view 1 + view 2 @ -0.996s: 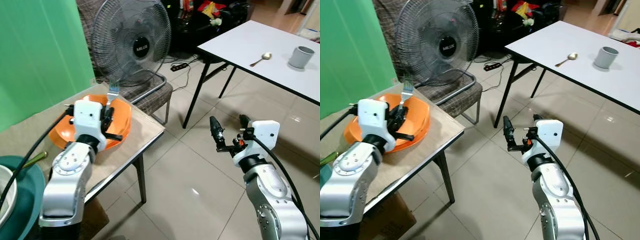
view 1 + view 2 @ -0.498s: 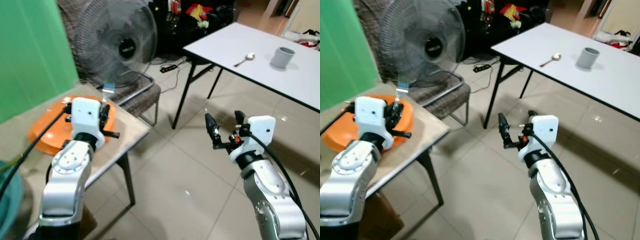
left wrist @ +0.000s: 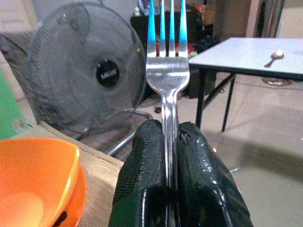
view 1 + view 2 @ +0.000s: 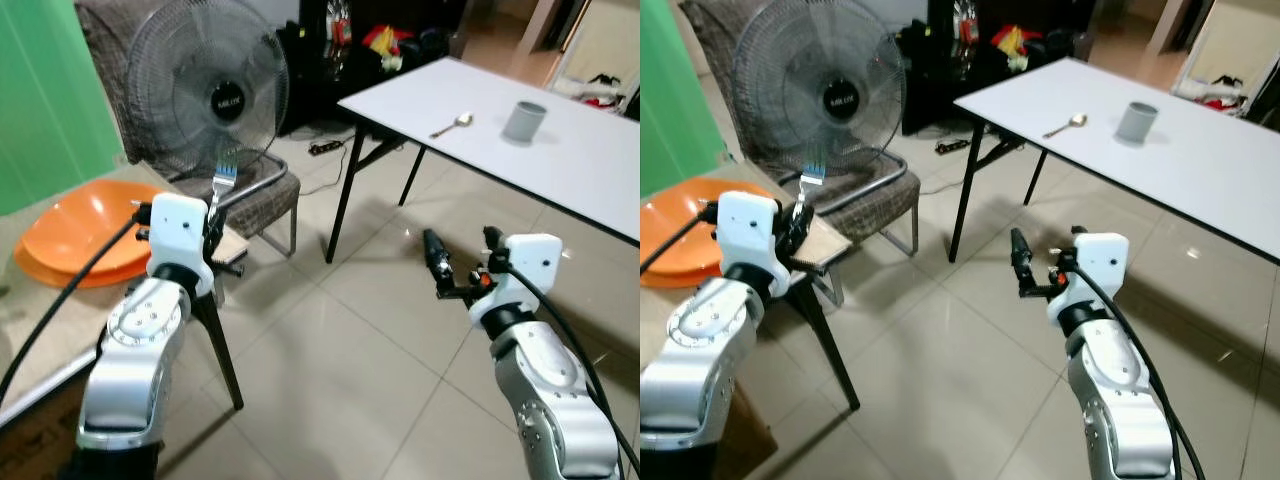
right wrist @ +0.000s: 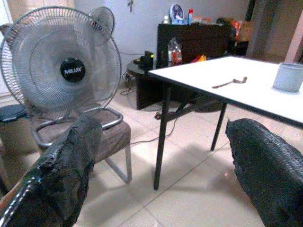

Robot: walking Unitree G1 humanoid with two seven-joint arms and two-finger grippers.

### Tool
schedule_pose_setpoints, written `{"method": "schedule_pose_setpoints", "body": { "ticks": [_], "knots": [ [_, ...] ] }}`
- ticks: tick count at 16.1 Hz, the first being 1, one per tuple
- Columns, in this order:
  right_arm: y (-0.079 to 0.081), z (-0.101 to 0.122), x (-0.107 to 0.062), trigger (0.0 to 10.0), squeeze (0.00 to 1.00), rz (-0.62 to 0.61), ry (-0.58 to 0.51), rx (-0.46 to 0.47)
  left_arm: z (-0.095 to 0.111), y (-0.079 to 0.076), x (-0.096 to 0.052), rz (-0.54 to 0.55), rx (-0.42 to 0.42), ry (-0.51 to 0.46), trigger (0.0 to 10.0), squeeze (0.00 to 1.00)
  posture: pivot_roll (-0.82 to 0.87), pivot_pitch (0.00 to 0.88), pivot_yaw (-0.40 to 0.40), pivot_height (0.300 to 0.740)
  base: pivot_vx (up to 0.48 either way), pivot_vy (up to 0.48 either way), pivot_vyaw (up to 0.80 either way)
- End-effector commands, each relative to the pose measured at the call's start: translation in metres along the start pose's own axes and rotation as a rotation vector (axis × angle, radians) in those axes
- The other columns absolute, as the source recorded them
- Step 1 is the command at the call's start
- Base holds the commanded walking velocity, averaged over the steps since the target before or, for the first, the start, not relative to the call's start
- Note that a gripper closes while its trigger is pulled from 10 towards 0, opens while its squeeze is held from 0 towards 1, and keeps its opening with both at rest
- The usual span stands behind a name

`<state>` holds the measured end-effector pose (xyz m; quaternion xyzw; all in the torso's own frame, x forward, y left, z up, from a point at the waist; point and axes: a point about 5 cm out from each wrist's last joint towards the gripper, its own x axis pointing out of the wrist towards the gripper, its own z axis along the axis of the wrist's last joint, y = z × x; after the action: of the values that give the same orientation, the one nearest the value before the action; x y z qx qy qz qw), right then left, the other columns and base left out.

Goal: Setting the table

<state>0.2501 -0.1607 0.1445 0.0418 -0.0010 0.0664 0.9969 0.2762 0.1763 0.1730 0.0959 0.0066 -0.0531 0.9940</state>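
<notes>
We kept our left claw (image 3: pixel 171 142) pinched on the fork (image 3: pixel 166 75), tines up, so it rode steady. Our right claw (image 4: pixel 462 262) stayed spread and free. Far off, the white bench (image 4: pixel 560 150) already carried a spoon (image 4: pixel 452 124) and cup (image 4: pixel 523 121).

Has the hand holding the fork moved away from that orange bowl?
Yes. The left gripper with the fork was over the orange bowl; now it is beside it, toward the fan.

Fork (image 4: pixel 224 178) in L end effector (image 4: pixel 212 225)
</notes>
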Motion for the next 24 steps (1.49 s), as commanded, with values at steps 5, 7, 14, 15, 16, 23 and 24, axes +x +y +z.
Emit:
{"method": "schedule_pose_setpoints", "body": {
  "ticks": [5,7,14,15,16,23,24],
  "knots": [
    [-0.003,-0.008,-0.002,10.0,0.00,-0.046,0.025,-0.018,-0.017,0.013,-0.008,0.051,0.022,0.050,10.0,0.00,0.04,0.000,-0.037,0.740,0.000,0.000,-0.73],
    [-0.005,-0.009,-0.003,10.0,0.00,-0.057,0.024,0.008,-0.016,0.015,-0.008,0.056,0.044,0.050,10.0,0.00,0.04,0.000,-0.036,0.740,0.000,0.000,-0.80],
    [-0.005,-0.005,0.002,10.0,0.00,-0.082,-0.005,-0.056,-0.017,0.024,-0.004,0.082,0.049,0.043,10.0,0.00,0.03,0.000,-0.045,0.740,0.000,0.000,-0.80],
    [-0.003,-0.006,0.002,10.0,0.00,-0.053,0.004,-0.034,-0.019,0.025,-0.004,0.082,0.054,0.054,10.0,0.00,0.04,0.000,-0.049,0.740,0.000,0.000,-0.80],
    [0.000,-0.007,0.002,10.0,0.00,-0.034,0.009,-0.027,-0.018,0.026,-0.005,0.088,0.035,0.050,10.0,0.00,0.04,0.000,-0.050,0.740,0.000,0.000,-0.51],
    [0.002,-0.006,0.004,10.0,0.00,-0.030,-0.011,-0.069,-0.015,0.019,-0.004,0.054,0.009,0.038,10.0,0.00,0.04,0.000,-0.059,0.740,0.256,0.000,0.00],
    [0.002,-0.006,0.004,10.0,0.00,-0.028,-0.012,-0.066,-0.015,0.019,-0.003,0.053,0.007,0.036,10.0,0.00,0.04,0.000,-0.059,0.740,0.289,0.000,0.00]
  ]
}}
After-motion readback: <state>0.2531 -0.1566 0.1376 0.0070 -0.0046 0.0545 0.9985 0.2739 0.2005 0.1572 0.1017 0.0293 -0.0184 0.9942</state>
